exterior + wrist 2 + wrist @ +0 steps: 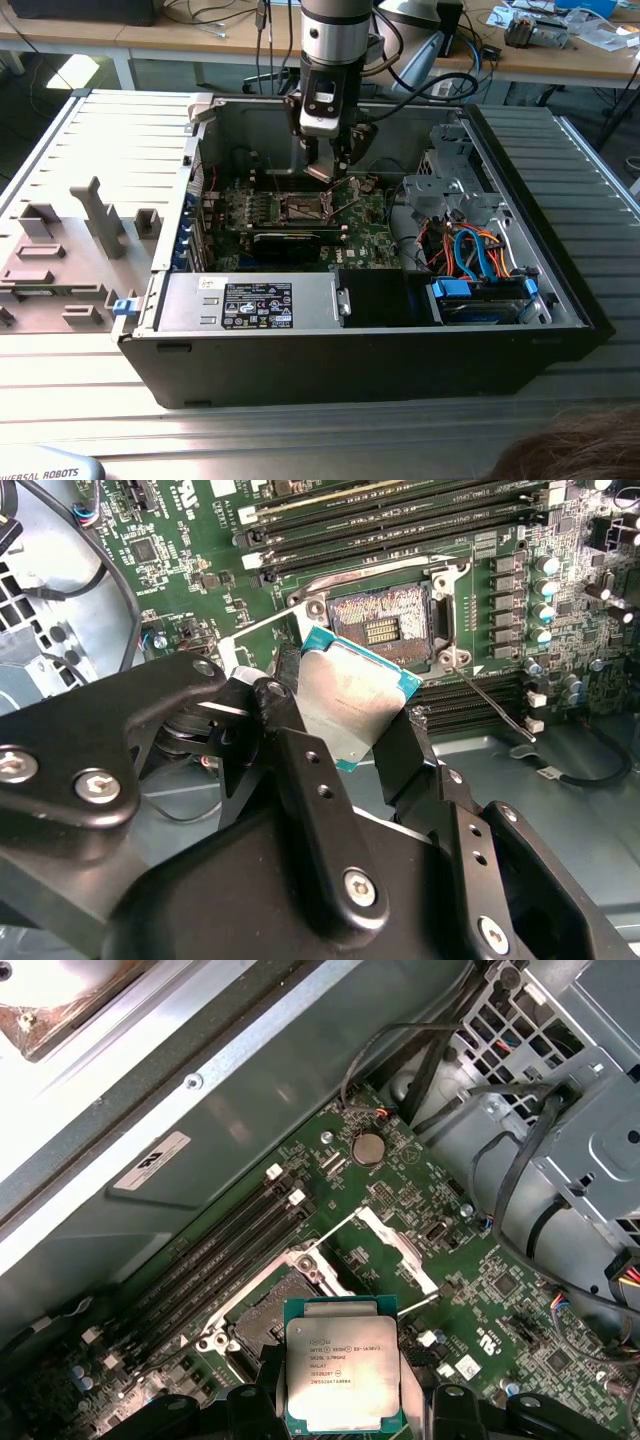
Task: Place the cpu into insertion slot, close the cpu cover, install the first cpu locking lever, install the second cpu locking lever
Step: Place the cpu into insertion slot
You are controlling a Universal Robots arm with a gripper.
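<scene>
My gripper [329, 160] hangs inside the open computer case [560, 300], shut on the cpu [350, 705], a flat square chip with a silvery top and teal edge. In both wrist views the black fingers [300, 760] press on two opposite sides of the cpu [340, 1375], which sits tilted just above and beside the insertion slot [380, 625]. The insertion slot [262, 1317] is a dark square socket on the green board, with nothing in it. The cpu cover [395, 1245] stands swung open at the socket's side. A thin locking lever [490, 705] sticks out, unlatched.
Long black memory slots [225, 1245] run beside the socket. A black card [290, 242] lies on the nearer side of the socket in the exterior view. Drive cage and coloured cables [470, 250] fill the exterior view's right. A power supply [250, 305] sits in front. A person's hair [570, 450] shows at the lower right.
</scene>
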